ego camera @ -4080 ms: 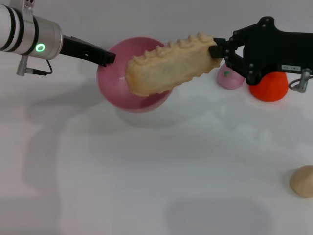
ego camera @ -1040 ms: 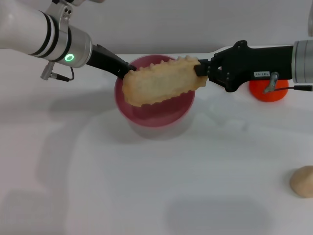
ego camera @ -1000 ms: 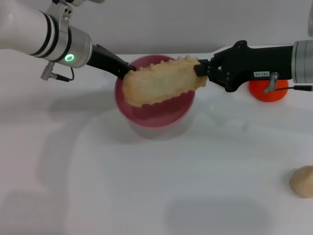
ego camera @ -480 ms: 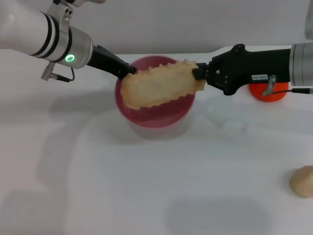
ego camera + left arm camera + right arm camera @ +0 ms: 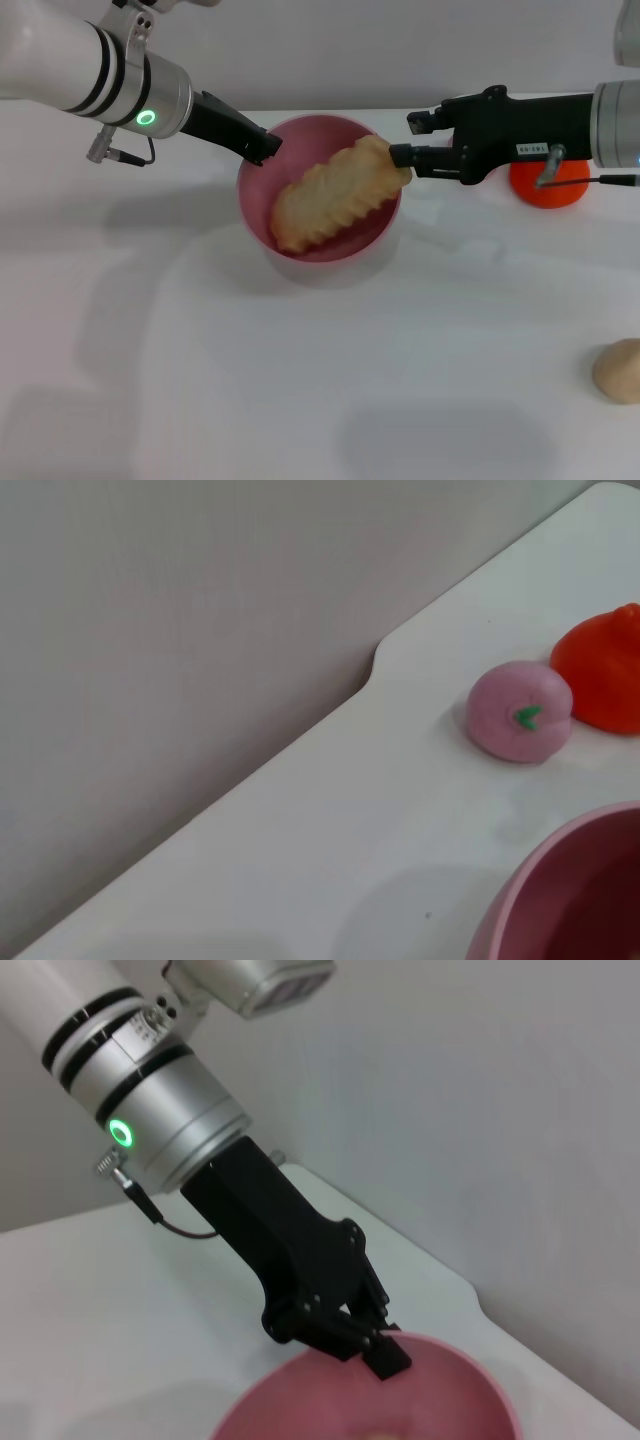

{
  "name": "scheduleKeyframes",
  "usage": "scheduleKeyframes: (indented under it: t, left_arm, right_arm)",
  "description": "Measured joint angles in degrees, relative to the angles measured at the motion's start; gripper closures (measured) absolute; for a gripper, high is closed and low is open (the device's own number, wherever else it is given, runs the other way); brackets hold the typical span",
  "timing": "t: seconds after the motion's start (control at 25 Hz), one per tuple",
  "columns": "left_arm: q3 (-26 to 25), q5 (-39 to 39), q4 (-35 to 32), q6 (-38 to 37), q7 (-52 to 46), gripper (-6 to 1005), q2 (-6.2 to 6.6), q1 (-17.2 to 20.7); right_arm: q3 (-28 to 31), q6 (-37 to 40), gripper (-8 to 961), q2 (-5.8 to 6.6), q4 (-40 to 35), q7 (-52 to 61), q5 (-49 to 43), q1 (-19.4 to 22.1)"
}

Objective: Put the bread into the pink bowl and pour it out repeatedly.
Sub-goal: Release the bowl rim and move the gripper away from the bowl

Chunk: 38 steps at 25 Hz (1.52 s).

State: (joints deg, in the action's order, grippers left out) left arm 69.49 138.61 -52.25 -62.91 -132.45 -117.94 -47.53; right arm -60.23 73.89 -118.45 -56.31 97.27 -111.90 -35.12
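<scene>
- Pink bowl [image 5: 320,195] upright above the table [image 5: 320,380], rim pinched by left gripper [image 5: 268,148].
- Bread [image 5: 335,193] slanted inside the bowl, upper end over the rim.
- Right gripper [image 5: 408,140] spread apart beside that end, empty.

A plain white worktop [image 5: 300,380] fills most of the head view, smooth and matte, with soft grey shadows across its left and lower middle. Along the upper edge of the frame stands a bare pale grey wall [image 5: 330,50]. In the left wrist view, the worktop's far edge [image 5: 375,665] steps in a rounded notch against that wall.
</scene>
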Motion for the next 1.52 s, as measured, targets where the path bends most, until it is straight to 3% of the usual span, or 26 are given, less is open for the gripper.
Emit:
scheduleKeyframes:
  t: [0.2, 0.28, 0.56, 0.64, 0.88, 1.12, 1.52]
  left_arm:
    - [0.02, 0.0, 0.04, 0.06, 0.0, 936, 0.0, 0.01]
    - [0.03, 0.0, 0.11, 0.18, 0.0, 935, 0.0, 0.09]
    - [-0.49, 0.0, 0.86, 0.82, -0.04, 932, 0.23, 0.07]
    - [-0.51, 0.0, 0.86, 0.86, -0.18, 931, 0.25, 0.1]
    - [-0.51, 0.02, 0.86, 0.33, -0.76, 928, 0.35, 0.1]
    - [-0.5, 0.3, 0.9, -2.51, -2.71, 924, 0.42, -0.91]
    - [-0.63, 0.86, 4.79, -9.05, -8.31, 919, 0.59, -3.33]
  right_arm:
    - [-0.05, -0.49, 569, -0.26, -1.44, 0.06, -0.39, 0.51]
    - [-0.05, -0.67, 402, -0.42, -2.95, 0.06, -0.11, 1.18]
    - [-1.79, -3.45, 402, -0.65, -6.31, -4.1, 8.79, 3.43]
    - [-2.63, -5.5, 402, -0.74, -8.29, -7.97, 15.69, 5.47]
    - [-4.92, -7.63, 402, -0.79, -10.56, -30.1, 48.54, 13.46]
    - [-6.73, -7.01, 402, -0.86, -3.62, -49.43, 70.99, 18.02]
    - [-6.61, 2.31, 402, -0.71, 13.02, -68.74, 88.13, 19.67]
